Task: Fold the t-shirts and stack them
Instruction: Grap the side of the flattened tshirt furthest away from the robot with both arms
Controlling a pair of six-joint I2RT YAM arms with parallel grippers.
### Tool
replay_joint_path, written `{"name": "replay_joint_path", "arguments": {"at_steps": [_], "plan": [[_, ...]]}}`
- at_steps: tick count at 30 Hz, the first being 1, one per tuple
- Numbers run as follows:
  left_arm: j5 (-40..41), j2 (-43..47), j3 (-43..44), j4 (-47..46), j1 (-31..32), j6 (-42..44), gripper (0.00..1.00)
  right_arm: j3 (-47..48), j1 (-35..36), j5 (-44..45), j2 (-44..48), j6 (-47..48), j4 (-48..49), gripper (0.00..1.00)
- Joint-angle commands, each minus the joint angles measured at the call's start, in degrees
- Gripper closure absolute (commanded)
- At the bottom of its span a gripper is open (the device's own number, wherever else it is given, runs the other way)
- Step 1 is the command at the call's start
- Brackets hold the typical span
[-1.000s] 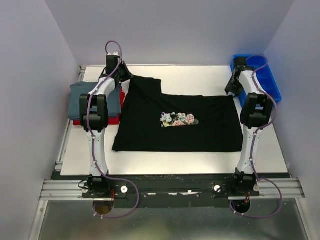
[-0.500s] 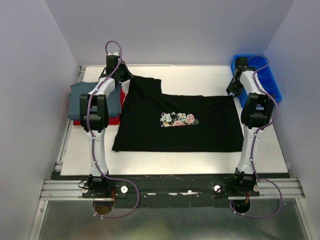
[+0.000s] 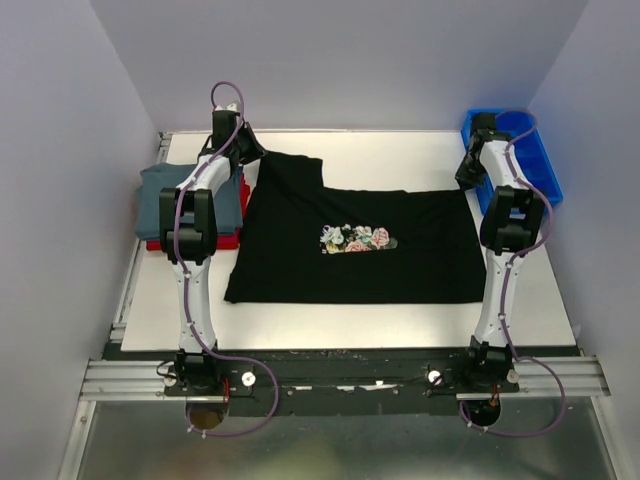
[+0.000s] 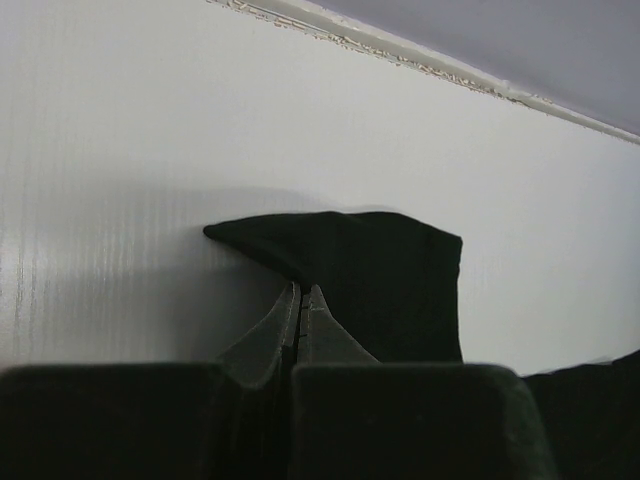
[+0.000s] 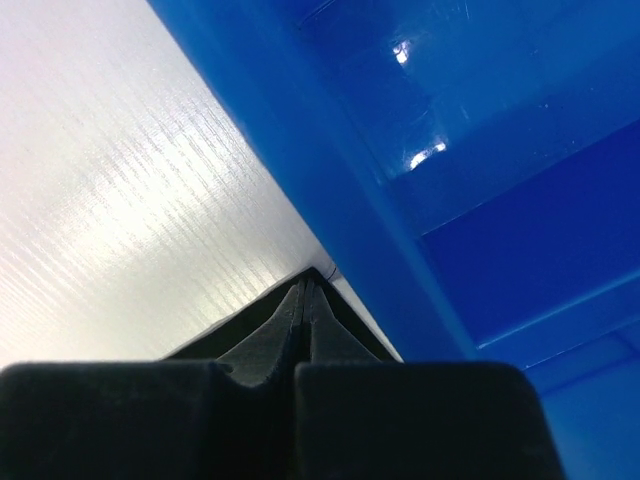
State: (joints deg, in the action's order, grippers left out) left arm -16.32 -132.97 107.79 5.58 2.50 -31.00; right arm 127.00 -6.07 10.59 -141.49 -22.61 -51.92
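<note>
**Black t-shirt** point(image 3: 350, 265) spread flat on the white surface point(image 3: 390, 160), its floral print point(image 3: 358, 239) facing up near the middle. Beyond the print and to its left, the left fingers point(image 4: 268, 335) are clenched on the edge of a projecting flap, probably a sleeve. Beyond the print and to its right, the right fingers point(image 5: 268, 335) are pressed together on the shirt's far corner, just beside the wall of the blue bin point(image 5: 450, 220). Well to the left of the print, the slate grey-blue t-shirt point(image 3: 170, 190) lies on the red t-shirt point(image 3: 232, 240).

The step in hand appears to be the first fold, carrying the far edge toward the near edge. It should go well if both arms lift together, only high enough to clear the cloth, and travel at equal pace so the edge stays taut. The right arm should draw away from the bin before rising. So thin a pinch may slip.
</note>
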Motion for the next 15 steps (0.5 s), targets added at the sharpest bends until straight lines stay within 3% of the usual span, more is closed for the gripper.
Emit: {"name": "replay_joint_path", "arguments": {"at_steps": [1, 15], "plan": [[0.1, 2.4, 0.6, 0.0, 0.2, 1.0, 1.00, 0.0, -0.3, -0.9, -0.8, 0.9, -0.3, 0.99], [0.2, 5.4, -0.8, -1.0, 1.1, 1.0, 1.00, -18.4, -0.3, -6.8, 14.7, 4.3, 13.9, 0.99]]}}
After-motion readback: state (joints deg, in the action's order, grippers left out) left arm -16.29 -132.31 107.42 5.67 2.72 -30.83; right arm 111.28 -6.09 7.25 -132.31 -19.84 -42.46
